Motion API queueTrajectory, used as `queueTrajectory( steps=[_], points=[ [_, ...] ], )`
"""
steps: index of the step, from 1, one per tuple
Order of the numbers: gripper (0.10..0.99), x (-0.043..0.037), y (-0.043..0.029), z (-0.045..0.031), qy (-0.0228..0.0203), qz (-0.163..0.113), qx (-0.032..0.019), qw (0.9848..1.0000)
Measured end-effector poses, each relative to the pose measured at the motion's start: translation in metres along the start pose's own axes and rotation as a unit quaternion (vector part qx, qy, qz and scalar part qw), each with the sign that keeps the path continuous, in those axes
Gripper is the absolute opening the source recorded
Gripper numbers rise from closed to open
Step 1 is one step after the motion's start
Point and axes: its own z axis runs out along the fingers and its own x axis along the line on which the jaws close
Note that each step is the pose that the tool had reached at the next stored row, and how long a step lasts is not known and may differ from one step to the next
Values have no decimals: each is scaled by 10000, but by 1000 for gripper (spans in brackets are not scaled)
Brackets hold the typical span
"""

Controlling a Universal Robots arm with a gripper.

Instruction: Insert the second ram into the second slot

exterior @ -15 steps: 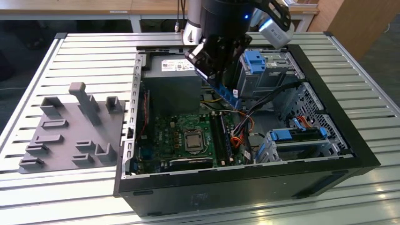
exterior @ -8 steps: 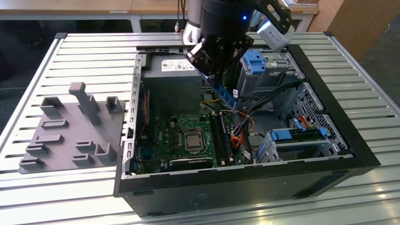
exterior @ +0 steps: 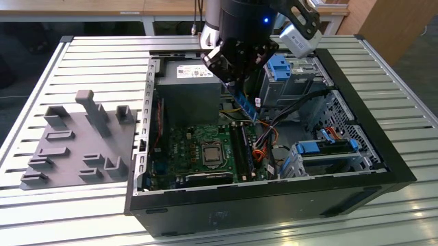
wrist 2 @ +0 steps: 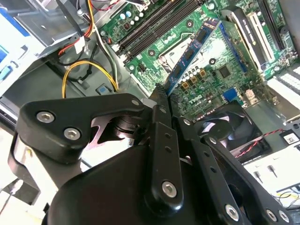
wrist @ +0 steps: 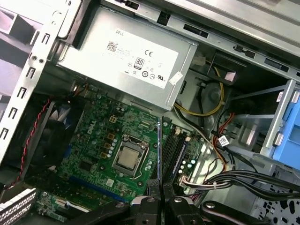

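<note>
The second ram [exterior: 247, 105] — a thin blue stick with black chips — hangs tilted, free end toward 5 o'clock in the exterior view. The memory slots [exterior: 241, 146] lie at its 6 o'clock — apart.

The exterior camera stood off my arm, high above the slatted table [exterior: 102, 56]. It tilted steeply down at the open computer case [exterior: 274, 205] from a middling distance, with my gripper [exterior: 238, 82] in the upper middle of the frame. My first wrist camera rode close by my gripper and looked along it into the case, so the second ram [wrist: 159, 140] showed edge-on. My second wrist camera sat just behind my gripper, very near, and caught that stick's flat side. All three views shared the motherboard [exterior: 198, 148].
</note>
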Motion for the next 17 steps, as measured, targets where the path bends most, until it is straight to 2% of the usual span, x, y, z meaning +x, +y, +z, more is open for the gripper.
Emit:
queueTrajectory(
  steps=[17],
  points=[
    [137,0,0,3,-12,352,3,9994]
  ],
)
